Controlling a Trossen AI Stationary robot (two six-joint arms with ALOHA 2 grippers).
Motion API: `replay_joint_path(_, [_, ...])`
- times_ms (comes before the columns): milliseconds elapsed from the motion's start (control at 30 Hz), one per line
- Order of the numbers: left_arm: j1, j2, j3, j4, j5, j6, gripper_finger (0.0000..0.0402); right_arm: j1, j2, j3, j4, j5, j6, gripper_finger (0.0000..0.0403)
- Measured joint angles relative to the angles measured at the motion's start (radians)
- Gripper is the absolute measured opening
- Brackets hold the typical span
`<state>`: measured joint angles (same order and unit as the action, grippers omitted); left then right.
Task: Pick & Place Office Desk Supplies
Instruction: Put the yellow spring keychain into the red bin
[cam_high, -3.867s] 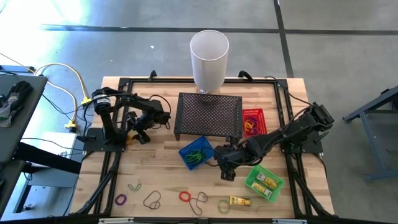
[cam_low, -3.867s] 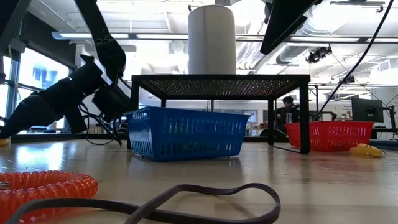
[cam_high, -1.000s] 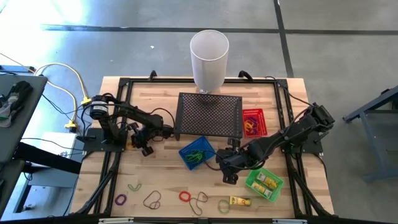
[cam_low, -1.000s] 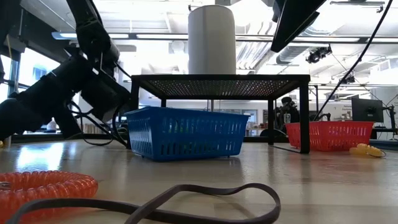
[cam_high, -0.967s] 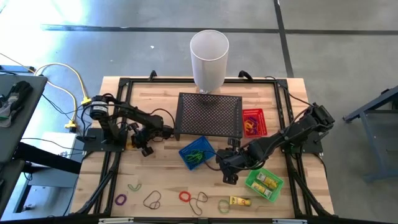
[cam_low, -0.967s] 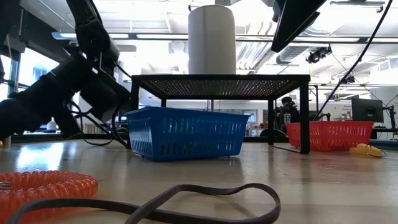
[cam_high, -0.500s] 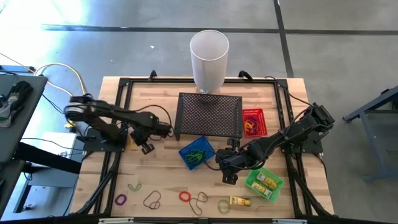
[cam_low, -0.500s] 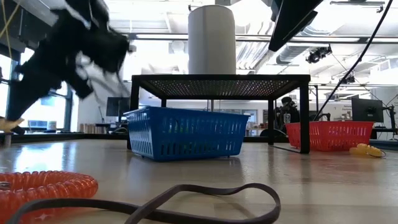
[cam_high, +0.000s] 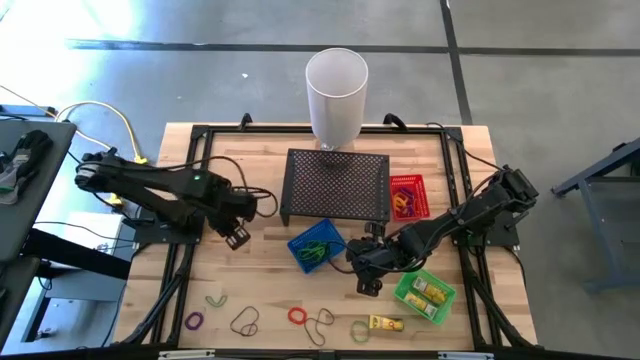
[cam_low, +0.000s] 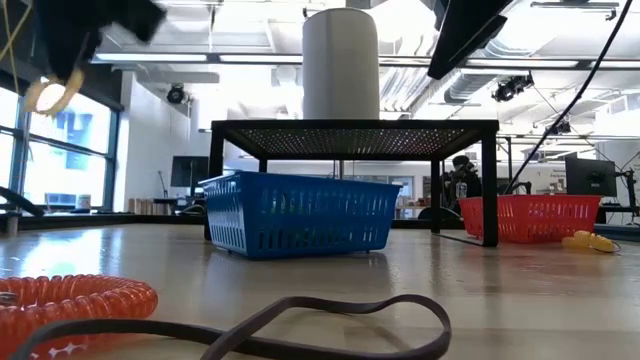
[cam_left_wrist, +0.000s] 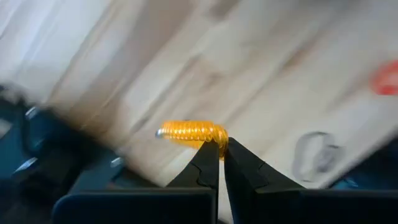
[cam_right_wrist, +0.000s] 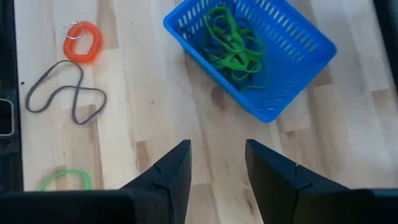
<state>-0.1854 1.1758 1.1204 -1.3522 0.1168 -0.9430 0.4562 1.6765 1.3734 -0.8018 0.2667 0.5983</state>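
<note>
Wooden slatted table (cam_high: 260, 285) with sorting baskets and loose bands
Left gripper (cam_left_wrist: 221, 151), raised at the table's left, pinches a yellow coiled loop (cam_left_wrist: 191, 132); right gripper (cam_right_wrist: 216, 163) hangs with fingers parted and empty just near of the blue plastic basket (cam_right_wrist: 297, 43) of green bands (cam_right_wrist: 233, 40), near the orange coil (cam_right_wrist: 83, 42)

You have a pale, wood-grained counter (cam_high: 260, 290) carrying a blue slotted basket (cam_high: 316, 246) of green bands (cam_right_wrist: 231, 38), a red basket (cam_high: 407, 196), a green basket (cam_high: 425, 293) with yellow pieces, and a black perforated mesh stand (cam_high: 336, 186) before a white cylinder (cam_high: 336, 94). Loose loops lie in orange coil (cam_right_wrist: 83, 42), dark grey (cam_right_wrist: 67, 91), green (cam_right_wrist: 64, 180) and purple (cam_high: 194, 321). Your dark left pincer (cam_left_wrist: 221, 153) pinches a ribbed yellow-orange coil (cam_left_wrist: 191, 132).
</note>
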Motion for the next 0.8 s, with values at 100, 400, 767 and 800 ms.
replay_joint_path(100, [-0.085,-0.010,0.079,0.045,-0.051,-0.017,0.0001,0.000,-0.015,0.000,-0.005,0.021,0.000,0.0139])
replay_joint_path(400, [-0.211,-0.012,0.166,0.413,-0.195,0.054,0.0001,0.000,-0.054,0.003,0.011,0.076,-0.031,0.0139])
replay_joint_path(767, [-0.183,0.033,0.167,0.977,-0.149,0.396,0.0001,-0.005,-0.019,0.000,0.202,0.017,-0.135,0.0139])
replay_joint_path(800, [-0.182,0.037,0.167,0.997,-0.132,0.415,0.0001,-0.007,-0.015,-0.002,0.205,-0.002,-0.141,0.0139])
